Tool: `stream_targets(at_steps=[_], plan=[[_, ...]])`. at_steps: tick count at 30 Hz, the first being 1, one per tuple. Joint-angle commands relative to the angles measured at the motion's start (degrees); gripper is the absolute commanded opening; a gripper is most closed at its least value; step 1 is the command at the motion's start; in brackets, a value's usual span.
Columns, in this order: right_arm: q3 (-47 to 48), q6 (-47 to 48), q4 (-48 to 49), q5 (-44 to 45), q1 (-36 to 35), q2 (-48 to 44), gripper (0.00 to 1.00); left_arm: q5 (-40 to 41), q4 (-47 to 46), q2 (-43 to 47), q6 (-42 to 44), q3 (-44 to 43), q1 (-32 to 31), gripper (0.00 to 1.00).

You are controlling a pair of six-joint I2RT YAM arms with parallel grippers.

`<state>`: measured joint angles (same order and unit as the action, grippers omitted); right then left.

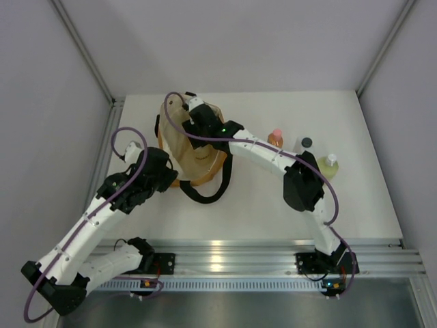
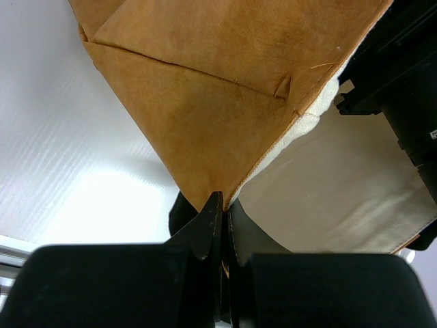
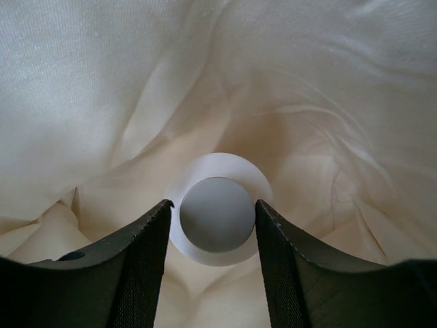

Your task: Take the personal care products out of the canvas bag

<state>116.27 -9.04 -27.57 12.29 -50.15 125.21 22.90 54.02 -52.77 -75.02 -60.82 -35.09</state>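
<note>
The canvas bag (image 1: 194,147) stands at the back middle of the table, its mouth open upward. My left gripper (image 2: 224,205) is shut on the bag's tan rim (image 2: 205,123) at the near left, with the cream lining (image 2: 328,184) showing beside it. My right gripper (image 3: 213,212) is deep inside the bag and open. Its fingers straddle the short cream jar (image 3: 218,208), seen end-on against the lining. Outside the bag stand the amber bottle with pink cap (image 1: 275,137), the whitish bottle with black cap (image 1: 306,145) and the yellow-green bottle (image 1: 329,165).
A black loop handle (image 1: 205,195) lies on the table in front of the bag. The three bottles stand in a row right of the bag, close behind my right arm's elbow (image 1: 304,181). Grey walls enclose the table on three sides.
</note>
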Motion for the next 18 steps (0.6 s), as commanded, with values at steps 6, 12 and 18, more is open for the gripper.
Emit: stream_targets(at_steps=[6,12,18], plan=[[0.6,0.1,-1.2,-0.5,-0.6,1.1,0.49,0.4,-0.8,0.0,0.8,-0.7,-0.2,0.00],[0.3,0.0,-1.4,0.3,-0.9,1.0,0.29,0.4,-0.8,0.1,0.8,-0.6,-0.2,0.00],[0.4,0.6,-1.4,1.2,-1.3,0.0,0.00,0.7,-0.8,0.3,0.8,-1.0,-0.2,0.00]])
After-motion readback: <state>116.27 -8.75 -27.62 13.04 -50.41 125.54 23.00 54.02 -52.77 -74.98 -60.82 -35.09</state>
